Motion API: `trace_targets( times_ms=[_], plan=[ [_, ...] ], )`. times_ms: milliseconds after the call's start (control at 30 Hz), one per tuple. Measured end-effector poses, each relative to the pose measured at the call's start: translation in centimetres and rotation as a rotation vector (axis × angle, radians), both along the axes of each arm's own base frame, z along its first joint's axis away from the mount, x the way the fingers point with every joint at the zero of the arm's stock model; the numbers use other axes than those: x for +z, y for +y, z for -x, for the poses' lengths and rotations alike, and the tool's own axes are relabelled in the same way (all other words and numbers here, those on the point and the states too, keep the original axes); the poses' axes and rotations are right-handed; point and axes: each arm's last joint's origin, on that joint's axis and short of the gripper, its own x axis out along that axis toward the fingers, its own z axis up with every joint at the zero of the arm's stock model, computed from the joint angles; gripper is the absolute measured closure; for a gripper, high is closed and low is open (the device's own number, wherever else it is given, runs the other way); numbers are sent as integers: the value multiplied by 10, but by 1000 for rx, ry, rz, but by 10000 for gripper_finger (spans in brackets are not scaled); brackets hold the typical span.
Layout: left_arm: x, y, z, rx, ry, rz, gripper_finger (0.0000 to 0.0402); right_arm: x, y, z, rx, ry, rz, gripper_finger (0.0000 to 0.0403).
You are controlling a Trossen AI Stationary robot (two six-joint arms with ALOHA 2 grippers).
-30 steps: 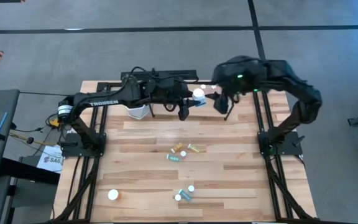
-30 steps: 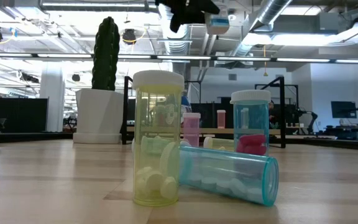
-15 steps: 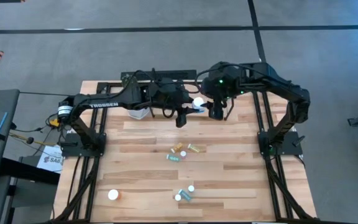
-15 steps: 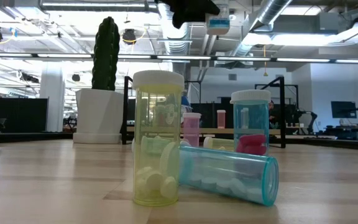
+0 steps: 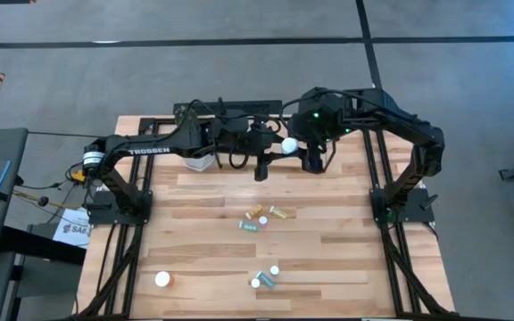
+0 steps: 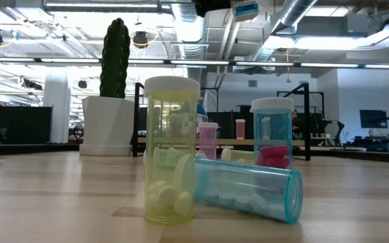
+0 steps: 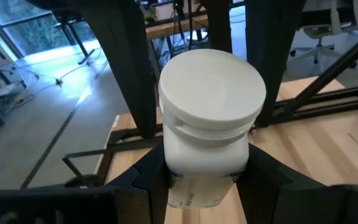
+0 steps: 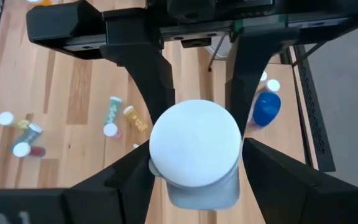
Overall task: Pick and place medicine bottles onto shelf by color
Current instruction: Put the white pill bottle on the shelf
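Looking from the high view, the left tool and the right tool meet at one white-capped bottle, held in the air over the far part of the tabletop. If both arms pull at once, the bottle could twist or slip out.

From the low view, this bottle shows only at the upper edge, high above the shelf. A fall from there could knock the bottles on the shelf.

In the left wrist view, the left tool is clenched on the bottle's body below the cap, so the grasp looks firm.

In the right wrist view, the right tool flanks the same bottle, but I cannot tell if it grips. If the left lets go too early, the bottle would likely drop.
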Motion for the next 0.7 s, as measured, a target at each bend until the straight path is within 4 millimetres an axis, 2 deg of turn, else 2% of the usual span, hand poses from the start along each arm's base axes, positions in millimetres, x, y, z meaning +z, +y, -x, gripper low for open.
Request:
trace_targets(
  times_ms=[133, 367, 500, 700],
  plan=[
    [0, -1, 0, -14, -4, 5, 276, 0, 1, 0, 14, -1, -13, 174],
    [0, -2, 0, -8, -1, 68, 274, 0, 1, 0, 25, 4, -6, 250],
    [0, -2, 0, 13, -2, 115, 255, 0, 1, 0, 19, 4, -16, 251],
    [1, 1, 0, 106, -14, 135, 193, -2, -3, 4, -15, 36, -19, 235]
  ],
)
